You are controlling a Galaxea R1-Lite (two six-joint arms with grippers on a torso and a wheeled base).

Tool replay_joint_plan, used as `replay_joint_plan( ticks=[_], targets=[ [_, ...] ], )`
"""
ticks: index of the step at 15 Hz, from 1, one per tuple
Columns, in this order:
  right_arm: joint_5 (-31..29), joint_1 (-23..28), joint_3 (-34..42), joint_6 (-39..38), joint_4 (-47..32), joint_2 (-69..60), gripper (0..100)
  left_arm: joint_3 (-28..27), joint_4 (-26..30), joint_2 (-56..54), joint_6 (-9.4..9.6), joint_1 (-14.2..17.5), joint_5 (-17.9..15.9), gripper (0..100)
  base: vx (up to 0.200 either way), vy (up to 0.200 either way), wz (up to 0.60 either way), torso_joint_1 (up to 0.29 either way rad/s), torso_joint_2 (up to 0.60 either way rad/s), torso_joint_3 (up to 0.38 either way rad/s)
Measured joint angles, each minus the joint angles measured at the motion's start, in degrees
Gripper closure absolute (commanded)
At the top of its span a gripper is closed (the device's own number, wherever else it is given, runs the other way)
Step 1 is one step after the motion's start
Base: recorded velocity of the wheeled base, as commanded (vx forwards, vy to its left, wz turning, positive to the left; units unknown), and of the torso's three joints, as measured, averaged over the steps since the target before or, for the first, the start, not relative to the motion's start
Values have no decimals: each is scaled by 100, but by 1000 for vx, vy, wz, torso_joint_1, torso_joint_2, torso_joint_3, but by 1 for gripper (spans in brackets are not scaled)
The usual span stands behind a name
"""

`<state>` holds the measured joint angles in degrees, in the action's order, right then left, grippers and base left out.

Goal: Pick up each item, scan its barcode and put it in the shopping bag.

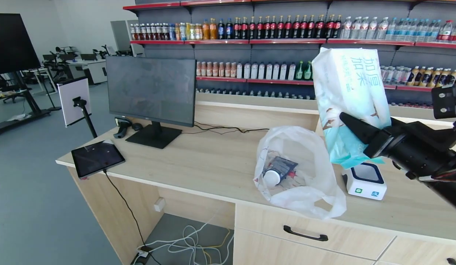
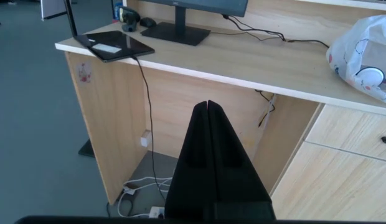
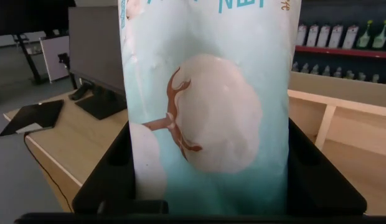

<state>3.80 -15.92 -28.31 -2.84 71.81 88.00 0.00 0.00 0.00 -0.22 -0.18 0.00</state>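
Tissue pack stands upright, clamped in right fingers just above scanner; bag lies just leftward. Left fingers together, well apart.

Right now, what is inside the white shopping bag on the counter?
Through the open mouth of the shopping bag I see a dark packet and a round white cap touching it. The bag's folds cover whatever lies deeper.

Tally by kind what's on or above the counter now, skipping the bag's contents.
Screens: 2 (monitor, tablet)
Scanners: 2 (handheld scanner, white scanner)
Mouse: 1
Shopping bag: 1
Tissue pack: 1, in the right gripper
Total: 7
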Motion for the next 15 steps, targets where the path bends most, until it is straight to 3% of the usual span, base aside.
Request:
replay_joint_plan(
  ticks=[3, 10, 15],
  targets=[
    [-563, -130, -514, -306, -5, 767, 100, 0, 0, 0, 0, 2, 0, 100, 0, 0, 0, 0, 0, 0],
    [-722, -163, -1532, -831, 169, 2377, 100, 0, -13, 0, -2, 0, 0, 100, 0, 0, 0, 0, 0, 0],
    [-1152, -334, -2131, -985, 571, 3619, 100, 0, -16, 0, -7, 2, 0, 100, 0, 0, 0, 0, 0, 0]
  ],
)
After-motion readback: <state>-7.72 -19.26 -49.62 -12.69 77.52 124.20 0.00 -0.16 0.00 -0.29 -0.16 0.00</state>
